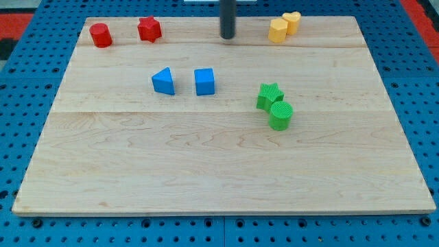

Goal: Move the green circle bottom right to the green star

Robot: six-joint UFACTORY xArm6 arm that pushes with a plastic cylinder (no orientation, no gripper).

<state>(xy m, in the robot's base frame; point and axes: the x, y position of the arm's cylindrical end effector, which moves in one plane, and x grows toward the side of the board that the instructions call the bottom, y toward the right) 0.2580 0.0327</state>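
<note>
A: Table (219, 185) front edge bare. Green circle (280, 115) sits touching green star (269, 95), at its lower right. No claw here, so grip state can't be told.

B: My tip (227, 36) is up top, well apart. Risk: any further nudge shoves both greens, spoiling placement.

You see the green circle (280, 115), a short ribbed cylinder standing upright, right of the board's centre and well clear of its right edge. It touches the green star (269, 95), which sits just beyond it towards the top-left, also upright.
</note>
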